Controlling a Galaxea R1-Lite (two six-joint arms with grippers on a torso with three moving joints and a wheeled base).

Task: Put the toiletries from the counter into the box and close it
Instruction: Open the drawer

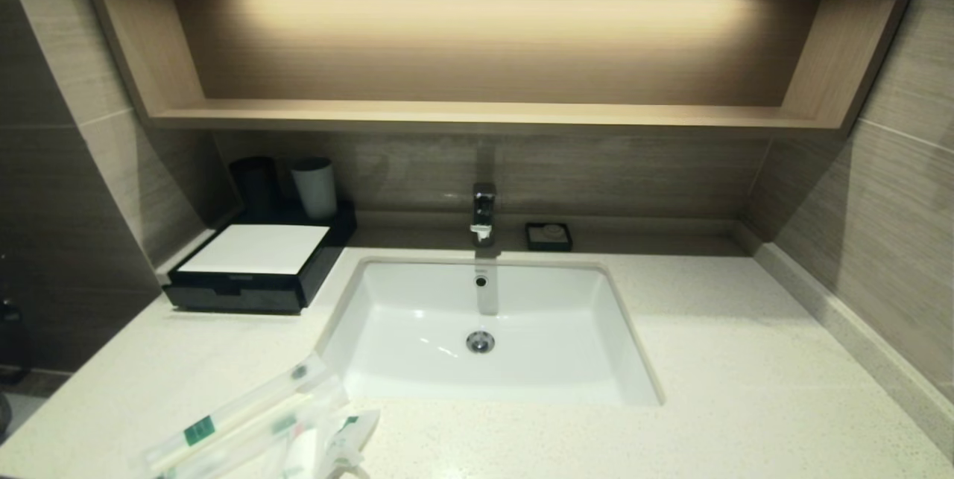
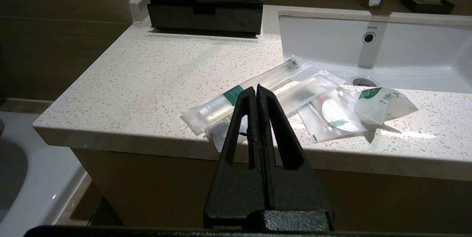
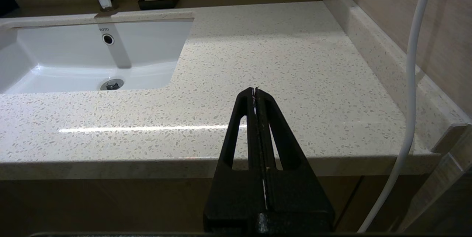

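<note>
Several clear plastic-wrapped toiletries [image 1: 253,430] lie in a loose pile at the counter's front left edge, left of the sink; they also show in the left wrist view [image 2: 280,97]. The long packet with a green label [image 2: 239,95] lies on top. The black box with a white top panel [image 1: 253,267] stands at the back left with its drawer closed; it also shows in the left wrist view [image 2: 208,3]. My left gripper [image 2: 256,87] is shut and empty, in front of the counter edge before the pile. My right gripper [image 3: 255,89] is shut and empty, before the counter [image 3: 280,63] right of the sink. Neither arm shows in the head view.
A white sink [image 1: 484,330] with a chrome tap [image 1: 483,214] sits mid-counter. A small black soap dish [image 1: 548,236] is behind it. A black cup [image 1: 255,185] and a white cup [image 1: 314,187] stand behind the box. A white cable [image 3: 409,100] hangs at the right.
</note>
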